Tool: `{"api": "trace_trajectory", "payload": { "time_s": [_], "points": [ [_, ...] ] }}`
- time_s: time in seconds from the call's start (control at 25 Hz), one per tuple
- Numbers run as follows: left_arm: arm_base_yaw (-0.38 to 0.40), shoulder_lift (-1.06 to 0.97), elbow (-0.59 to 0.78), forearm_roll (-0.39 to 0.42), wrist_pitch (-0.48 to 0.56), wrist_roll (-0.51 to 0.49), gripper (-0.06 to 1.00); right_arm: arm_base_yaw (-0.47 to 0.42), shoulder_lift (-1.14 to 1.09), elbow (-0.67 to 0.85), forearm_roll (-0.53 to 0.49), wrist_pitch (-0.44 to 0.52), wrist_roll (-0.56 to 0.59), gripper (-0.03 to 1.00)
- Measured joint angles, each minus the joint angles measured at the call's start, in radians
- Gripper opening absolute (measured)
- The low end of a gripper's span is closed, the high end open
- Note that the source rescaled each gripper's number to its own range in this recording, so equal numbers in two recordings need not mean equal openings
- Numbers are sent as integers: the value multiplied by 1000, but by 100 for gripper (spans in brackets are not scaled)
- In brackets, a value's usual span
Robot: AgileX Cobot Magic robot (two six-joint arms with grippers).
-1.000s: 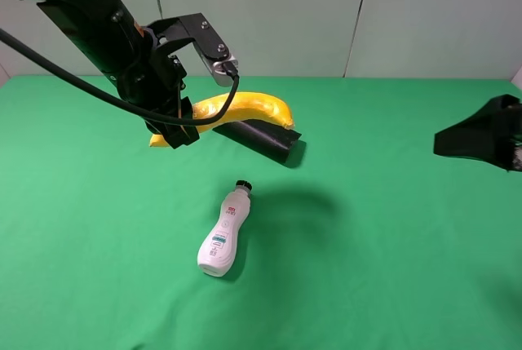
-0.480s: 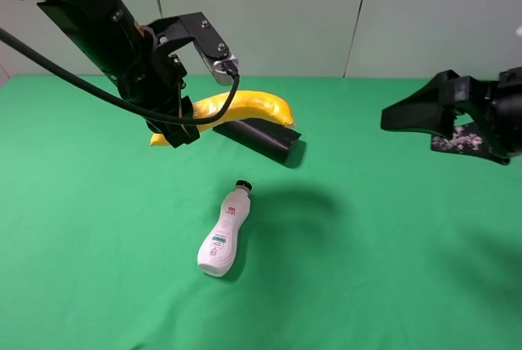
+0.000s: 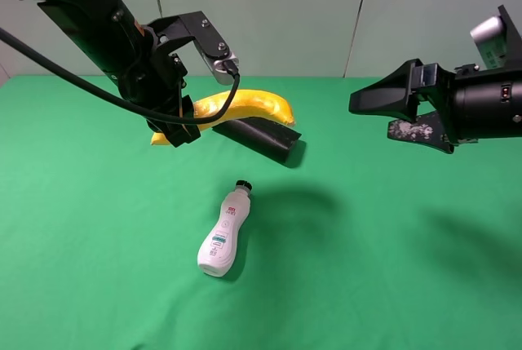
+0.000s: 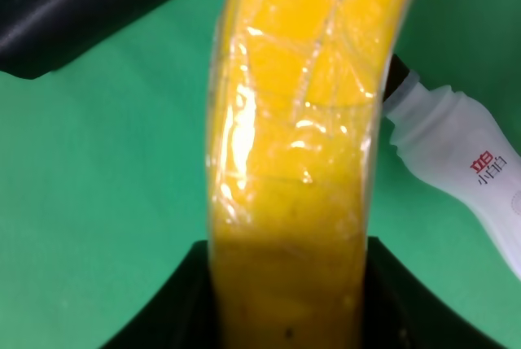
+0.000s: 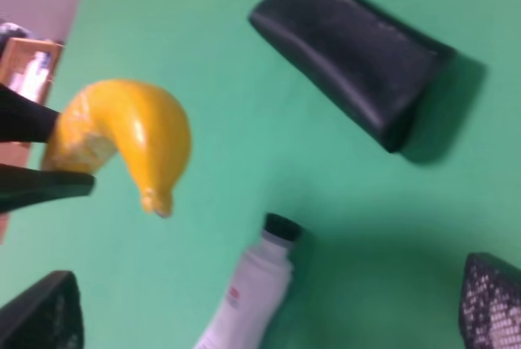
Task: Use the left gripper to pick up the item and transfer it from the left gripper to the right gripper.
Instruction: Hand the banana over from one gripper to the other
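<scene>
My left gripper [image 3: 181, 113] is shut on the yellow banana [image 3: 245, 108] and holds it in the air above the green table, over the black case. The left wrist view shows the banana [image 4: 301, 121] clamped between the black fingers [image 4: 183, 300]. My right gripper [image 3: 377, 109] is open and empty at the right, raised above the table, pointing left toward the banana with a wide gap between. In the right wrist view the banana [image 5: 122, 137] hangs free ahead, and both finger tips [image 5: 45, 316] sit far apart at the frame corners.
A black oblong case [image 3: 261, 138] lies on the green table [image 3: 367, 268] under the banana. A white bottle with a black cap [image 3: 224, 232] lies in the middle front. A pale wall [image 3: 326, 7] rises behind the table.
My right arm has come in from the right edge and moved left toward the banana. The left gripper and banana have stayed in place.
</scene>
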Motion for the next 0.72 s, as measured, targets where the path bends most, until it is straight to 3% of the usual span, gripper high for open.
{"api": "trace_trajectory", "payload": {
  "time_s": [0.2, 0.72],
  "points": [
    [0, 0, 0, 0, -15, 0, 0, 0, 68, -34, 62, 51, -85, 100],
    [0, 0, 0, 0, -62, 0, 0, 0, 316, -220, 140, 190, -134, 100]
  ]
}}
